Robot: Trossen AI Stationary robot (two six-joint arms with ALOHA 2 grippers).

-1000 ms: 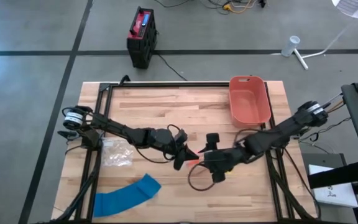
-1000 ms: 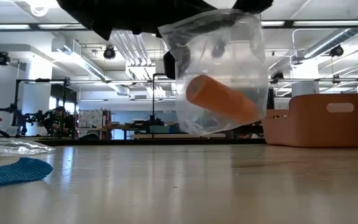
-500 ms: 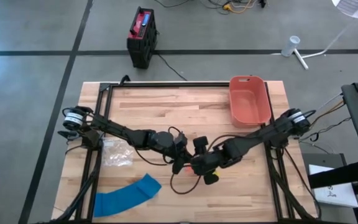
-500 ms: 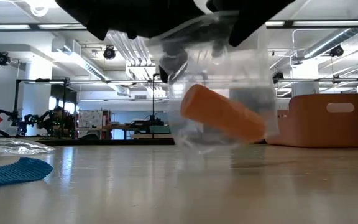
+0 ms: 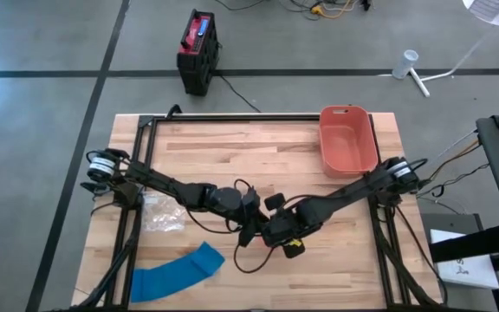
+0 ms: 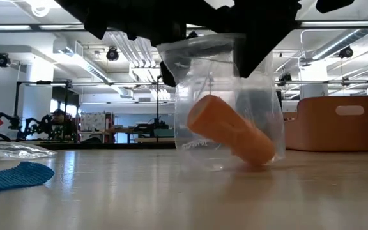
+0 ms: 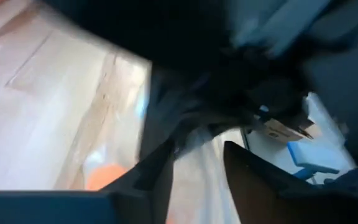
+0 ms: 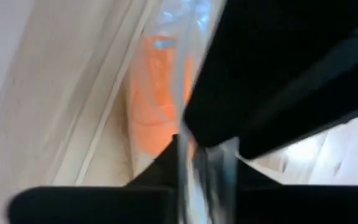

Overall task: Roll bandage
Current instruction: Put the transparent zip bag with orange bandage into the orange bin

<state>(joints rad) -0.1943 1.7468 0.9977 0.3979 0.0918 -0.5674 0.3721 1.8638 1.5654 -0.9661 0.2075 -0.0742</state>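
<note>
From overhead, the left gripper [image 5: 251, 222] and right gripper [image 5: 271, 229] meet at table centre, the blue bandage [image 5: 176, 272] lying untouched at eight o'clock of them, the left arm nearer.

At table level, a clear plastic bag [image 6: 225, 102] hangs from above, touching the wood; its orange roll [image 6: 230, 129] slants from ten toward four o'clock.

The left wrist camera shows fingers [image 7: 253, 180] apart beside the film.

The right wrist camera shows jaws pinched on the bag's edge.

No text can be read with certainty. The clear bag [image 6: 225, 102] carries a faint printed line near its lower edge, too small to make out in the low view.
</note>
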